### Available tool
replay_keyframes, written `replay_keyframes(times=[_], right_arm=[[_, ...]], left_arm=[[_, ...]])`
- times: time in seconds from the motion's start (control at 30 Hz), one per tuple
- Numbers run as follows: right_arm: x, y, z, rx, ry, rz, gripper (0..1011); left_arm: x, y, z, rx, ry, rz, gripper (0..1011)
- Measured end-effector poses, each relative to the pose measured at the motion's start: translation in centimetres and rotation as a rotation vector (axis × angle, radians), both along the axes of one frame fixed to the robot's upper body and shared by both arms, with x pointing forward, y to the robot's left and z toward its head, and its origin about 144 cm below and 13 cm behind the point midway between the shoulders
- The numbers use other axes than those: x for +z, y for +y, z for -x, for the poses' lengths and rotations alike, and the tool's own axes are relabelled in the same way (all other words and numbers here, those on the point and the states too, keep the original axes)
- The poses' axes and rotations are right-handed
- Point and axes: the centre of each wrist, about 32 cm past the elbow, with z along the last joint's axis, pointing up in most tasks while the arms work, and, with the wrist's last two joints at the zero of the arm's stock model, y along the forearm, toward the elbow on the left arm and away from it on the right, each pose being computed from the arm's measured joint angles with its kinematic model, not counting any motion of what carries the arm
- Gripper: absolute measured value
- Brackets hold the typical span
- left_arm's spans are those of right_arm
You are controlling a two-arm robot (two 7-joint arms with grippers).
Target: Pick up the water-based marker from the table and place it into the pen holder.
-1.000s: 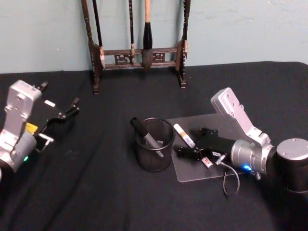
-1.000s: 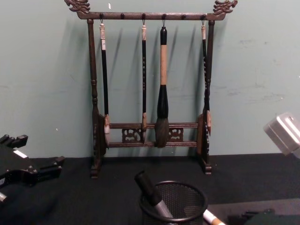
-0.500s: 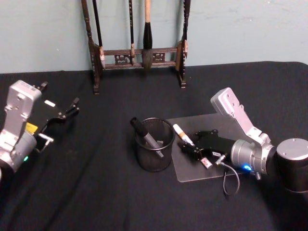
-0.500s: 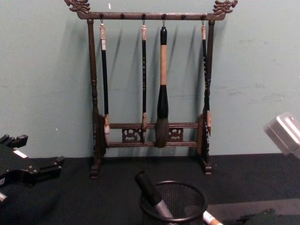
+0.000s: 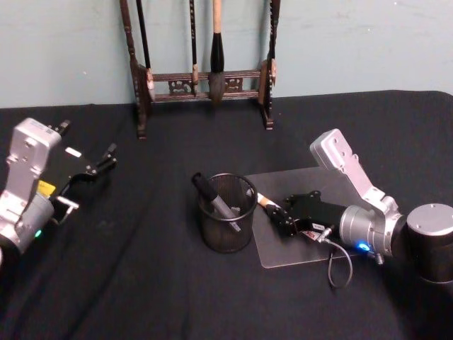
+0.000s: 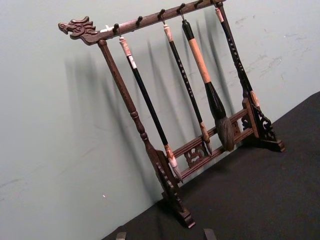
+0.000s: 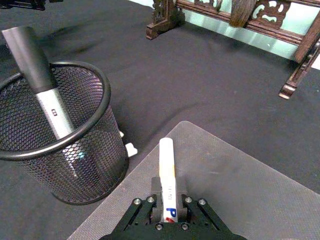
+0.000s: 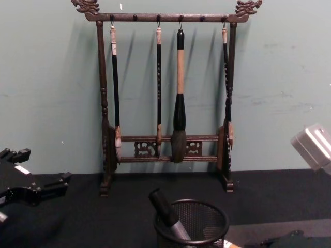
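r gripper [image 5: 277,214] is clamped on the water-based marker [image 5: 264,201]. wrist cam shows the white barrel [image 7: 167,172] pinched between both fingers (blue print on it right at the pinch). free end sticks out fwd toward the pen holder [image 5: 225,230].

marker sits at 3 o'clock of the holder, over the clear mat [image 5: 301,253], free end just beside the mesh wall. can't tell if it touches the mesh, or if the barrel is off the mat.

holder is mid-table on the black cloth [image 5: 141,283], upright. from the chest cam its rim [image 8: 192,204] is low and centred. one grey marker w/ black cap [image 5: 214,197] is already inside, leaning, cap up past the rim toward 10 o'clock. same one in the r wrist cam [image 7: 44,87], holder wall [image 7: 80,160] next to the mat edge [image 7: 250,185].

l gripper [image 5: 88,142] is out at 9 o'clock of the holder, well apart, parked above the cloth, fingers spread, nothing in them. chest cam has it at the left edge [image 8: 44,166].

brush rack [image 5: 202,74] stands at 12 o'clock against the wall, brushes hanging; also in the chest cam [image 8: 165,138] and l wrist cam [image 6: 122,87].
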Motion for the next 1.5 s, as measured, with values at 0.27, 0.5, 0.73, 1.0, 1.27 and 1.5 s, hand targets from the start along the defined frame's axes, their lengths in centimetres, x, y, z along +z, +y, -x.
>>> replay_keyframes(times=[0.27,0.5,0.73,1.0,1.27,1.5], right_arm=[[0.1,-0.1,0.0,-0.001,-0.003,-0.007,168],[0.5,-0.4,0.2,-0.023,-0.059,-0.074,168],[0.6,-0.8,0.6,-0.05,-0.143,-0.19,168],[0.7,-0.7,0.8,-0.03,-0.24,-0.333,168],[0.5,0.4,0.7,0.002,-0.307,-0.465,168],[-0.3,2.3,0.1,0.057,-0.335,-0.565,168]], left_arm=[[0.0,0.0,0.0,0.0,0.0,0.0,1001],[0.0,0.0,0.0,0.0,0.0,0.0,1001],[0.0,0.0,0.0,0.0,0.0,0.0,1001],[0.0,0.0,0.0,0.0,0.0,0.0,1001],[0.0,0.0,0.0,0.0,0.0,0.0,1001],[0.0,0.0,0.0,0.0,0.0,0.0,1001]])
